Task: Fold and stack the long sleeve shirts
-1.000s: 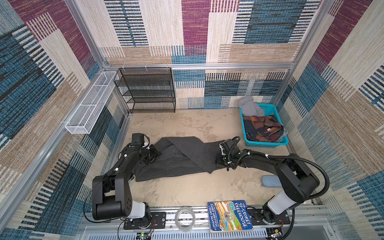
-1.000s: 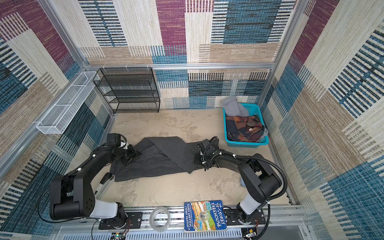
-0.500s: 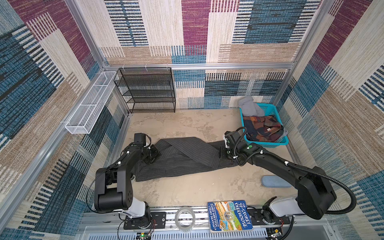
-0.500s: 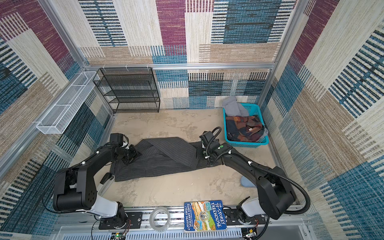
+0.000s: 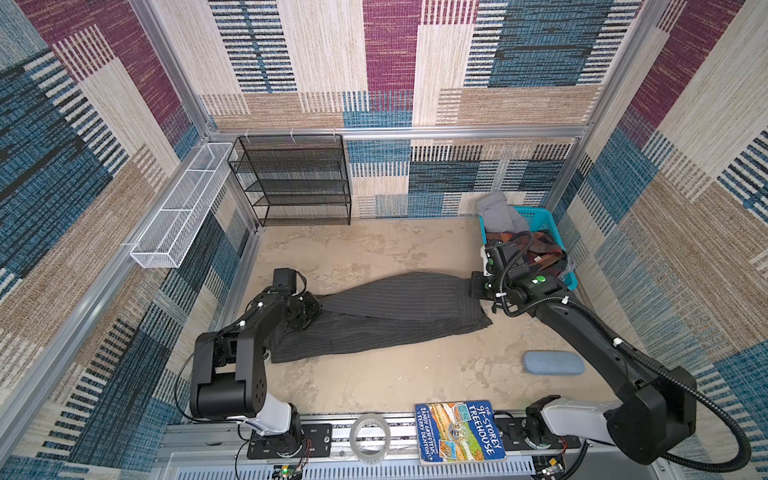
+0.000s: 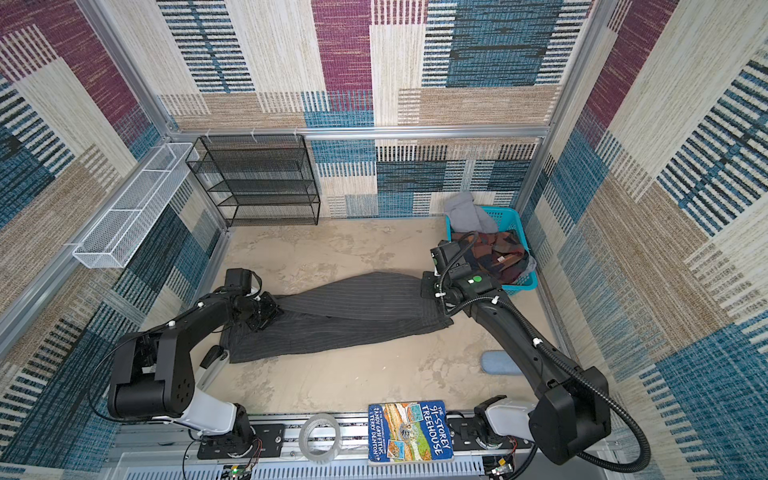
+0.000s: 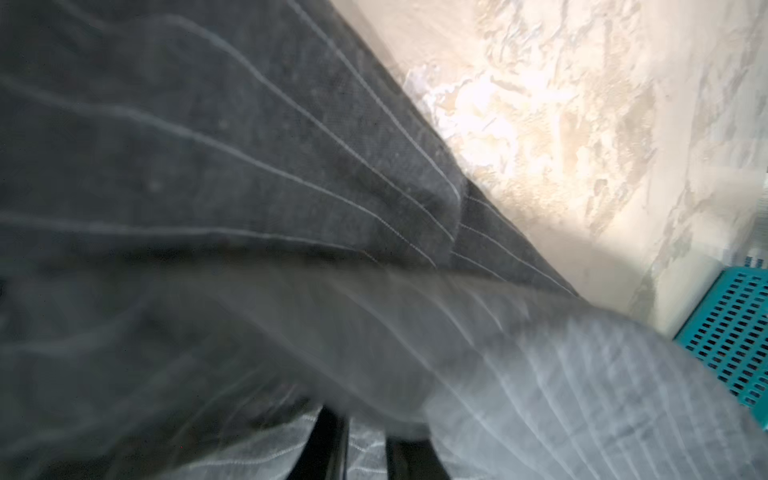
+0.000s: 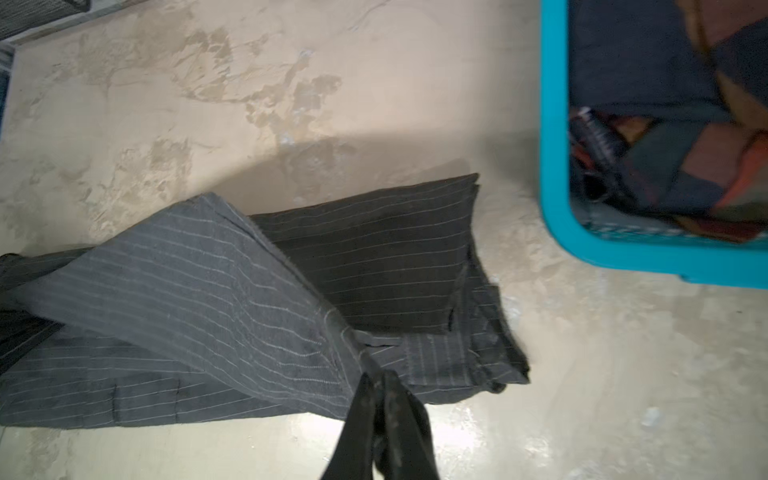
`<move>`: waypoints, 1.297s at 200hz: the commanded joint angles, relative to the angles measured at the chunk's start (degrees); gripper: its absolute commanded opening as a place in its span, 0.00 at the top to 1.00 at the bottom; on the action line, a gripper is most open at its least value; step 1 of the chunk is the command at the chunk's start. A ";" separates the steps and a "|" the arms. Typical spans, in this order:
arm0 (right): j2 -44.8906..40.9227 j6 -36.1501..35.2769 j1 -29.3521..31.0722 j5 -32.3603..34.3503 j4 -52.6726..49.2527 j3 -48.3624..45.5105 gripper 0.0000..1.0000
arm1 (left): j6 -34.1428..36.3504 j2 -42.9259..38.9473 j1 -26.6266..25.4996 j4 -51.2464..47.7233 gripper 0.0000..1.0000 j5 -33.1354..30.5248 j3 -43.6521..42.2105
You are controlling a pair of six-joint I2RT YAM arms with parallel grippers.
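The right gripper (image 8: 376, 380) had its fingers pressed together on a bunched pinch of the shirt (image 8: 208, 299), at the lower centre of the right wrist view. In both top views it (image 5: 476, 286) sat right of centre, at the shirt's right-hand end, just beside the teal basket (image 5: 536, 216).

The left gripper (image 5: 309, 309) sat left of centre in both top views, on the shirt's left-hand end. The left wrist view was blurred. Two dark fingers (image 7: 330, 436) showed at its lower edge, with pale cloth lying in the narrow gap between them. I could not tell whether they had clamped it.

The shirt (image 5: 395, 316), charcoal with thin pale pinstripes, lay on the beige mottled table (image 5: 374, 249) in the middle of the frame. It was drawn out into a long band between the two grippers, with one fold crossing diagonally over the rest.

The basket stood at the table's upper right. It held patchwork clothing (image 5: 544, 253), and a grey garment (image 5: 496, 212) hung over its far rim.

- A black mesh rack (image 5: 297, 178) stood against the back wall, upper left of centre.
- A white wire tray (image 5: 183, 208) hung on the wall at the left.
- A blue-grey case (image 5: 552, 363) lay at the lower right of the table, well apart from the shirt.
- A book (image 5: 459, 432) and a tape roll (image 5: 370, 434) sat on the rail at the bottom edge.
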 commanded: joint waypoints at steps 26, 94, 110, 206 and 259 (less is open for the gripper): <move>1.53 -2.14 -1.81 -1.81 1.09 -1.38 0.92 | -1.88 -6.89 -0.06 -2.19 0.75 -3.83 -1.38; 1.32 -1.99 -1.85 -3.16 3.21 -5.69 0.92 | -2.50 -21.06 -0.06 -10.02 0.70 -9.35 -1.71; 1.77 -2.03 -1.86 -3.49 4.38 -6.89 0.92 | -2.36 -22.89 -0.06 -11.12 0.69 -10.27 -1.22; 12.72 -8.30 -3.33 4.57 13.16 -6.34 0.75 | -1.95 -25.49 0.03 -14.74 0.66 -11.68 1.50; 9.71 -5.55 -2.50 1.05 11.75 0.45 0.57 | 1.82 -18.59 0.29 -14.40 0.57 -10.15 7.62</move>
